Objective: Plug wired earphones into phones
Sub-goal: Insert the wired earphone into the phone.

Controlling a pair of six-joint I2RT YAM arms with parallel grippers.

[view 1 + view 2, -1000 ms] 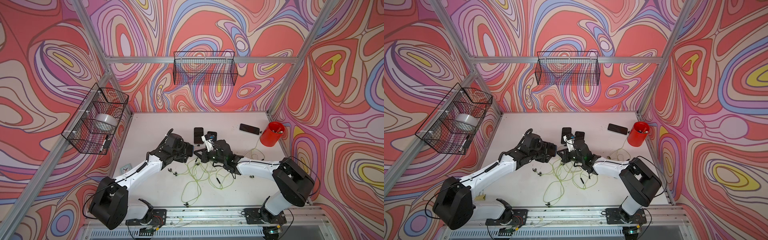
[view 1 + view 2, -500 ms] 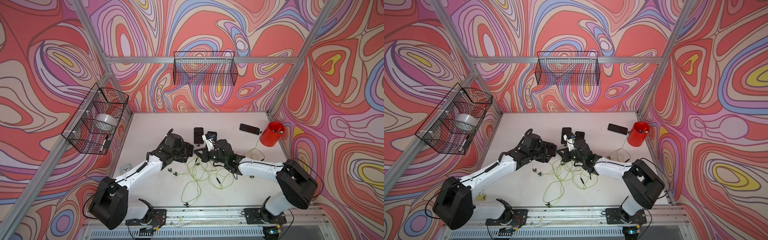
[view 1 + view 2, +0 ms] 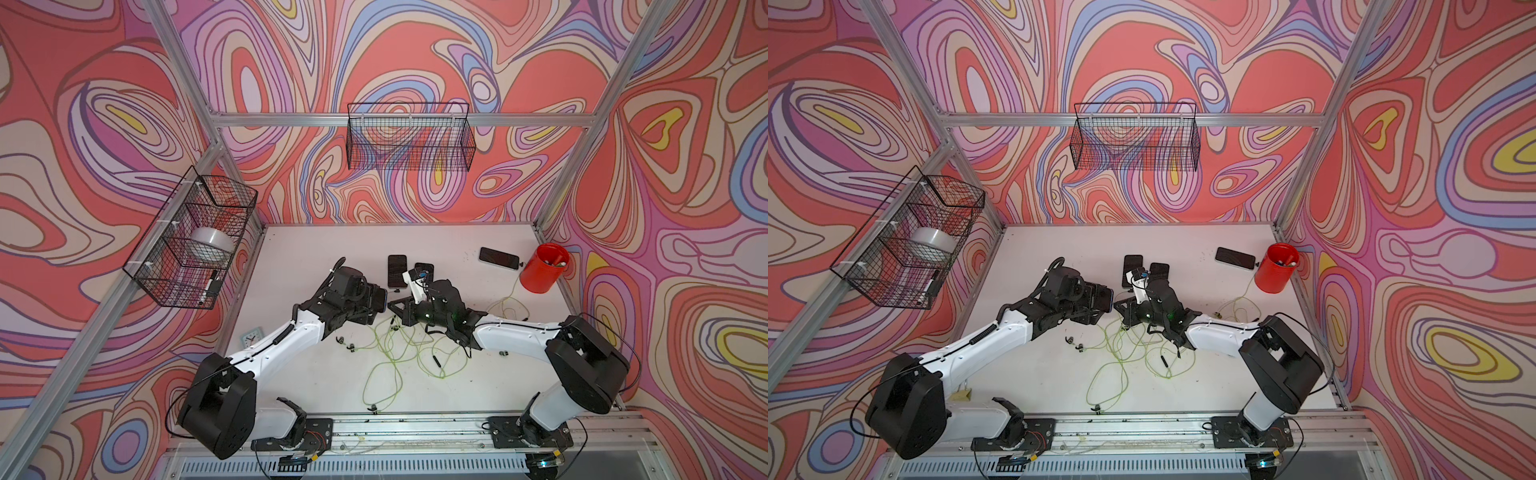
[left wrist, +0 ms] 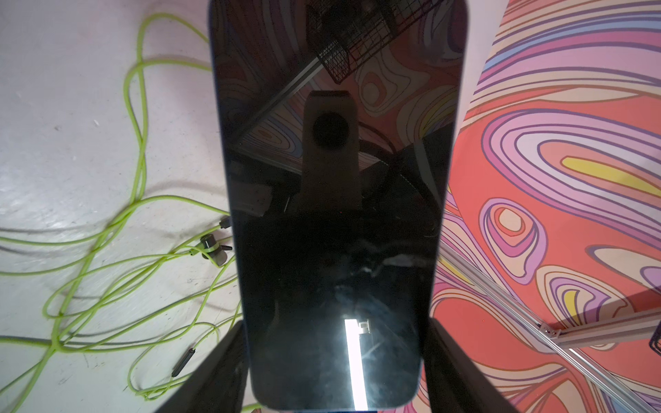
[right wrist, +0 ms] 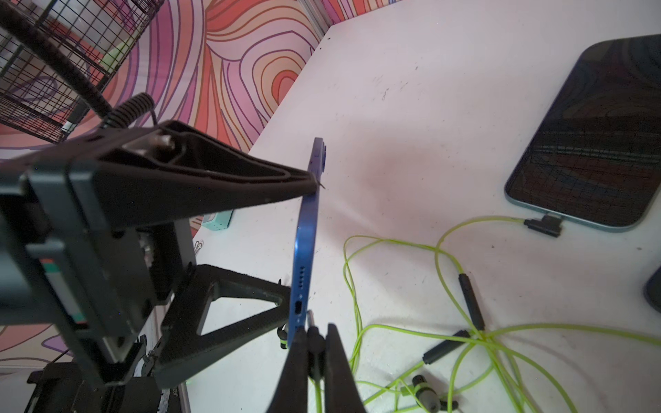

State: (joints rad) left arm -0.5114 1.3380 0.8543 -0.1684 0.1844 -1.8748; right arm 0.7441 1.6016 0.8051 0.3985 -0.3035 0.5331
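Plug (image 5: 310, 319) tip just beside port (image 5: 299, 306), not in. R hand (image 5: 314, 343) pinched on plug, L hand (image 4: 332, 361) clamps phone (image 4: 332, 178). Line up, push straight.

The held phone (image 4: 332, 214) has a glossy glass screen, mirror-like and smudged, and a smooth satin blue edge that looks like metal. The left pincer (image 5: 299, 237) has matt black plastic fingers (image 5: 214, 178). The earphones (image 4: 139, 107) have smooth, rubbery cables. The surface (image 5: 411, 125) is matt white and scuffed. The wall basket (image 3: 409, 137) is black wire, and the cup (image 3: 538, 282) is shiny red plastic.
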